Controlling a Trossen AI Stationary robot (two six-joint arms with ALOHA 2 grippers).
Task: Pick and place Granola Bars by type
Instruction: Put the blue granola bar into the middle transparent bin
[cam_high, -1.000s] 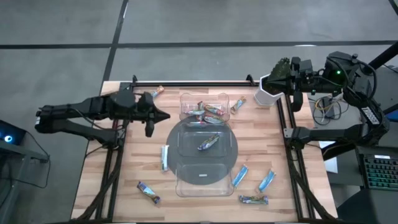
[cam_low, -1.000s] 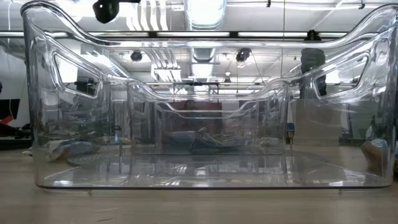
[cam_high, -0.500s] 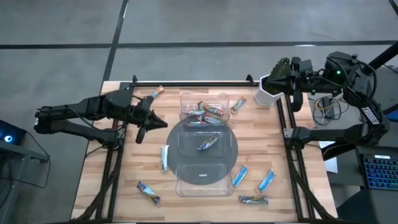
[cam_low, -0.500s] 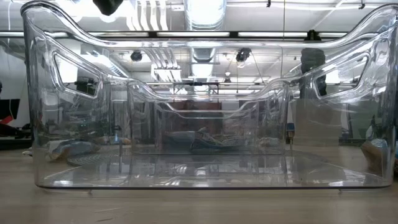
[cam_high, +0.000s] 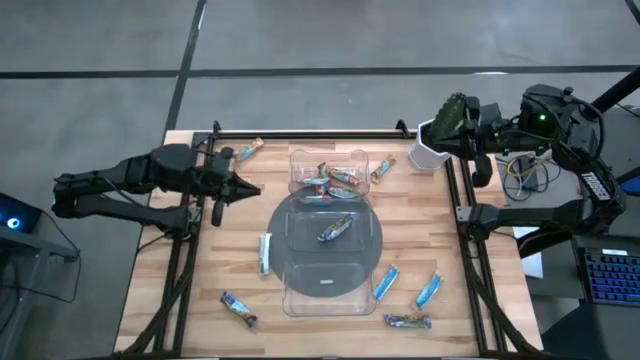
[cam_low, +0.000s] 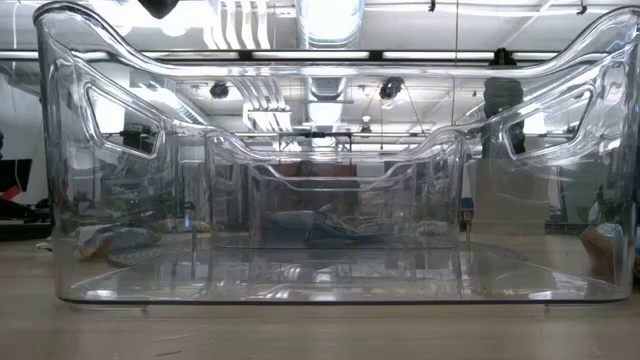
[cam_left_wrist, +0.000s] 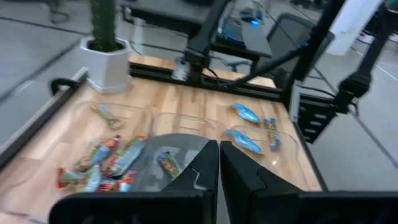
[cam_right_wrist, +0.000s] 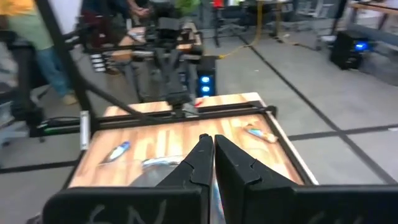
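Observation:
Granola bars lie scattered in the high view. Several lie in the far compartment of the clear tray, and one dark bar lies in its round middle. Others lie flat on the table: light blue ones, dark multicoloured ones, orange-brown ones. My left gripper hangs shut above the table, left of the tray. My right gripper waits shut at the far right corner.
A white pot with a green plant stands at the table's far right corner, under my right arm. A black rail runs along the far edge. In the low view the tray's clear wall fills the picture. People stand beyond the table.
My left gripper has drawn back toward the table's left edge, away from the tray, turning about its wrist and rising. It has stayed shut. The bars and the tray lie as before.

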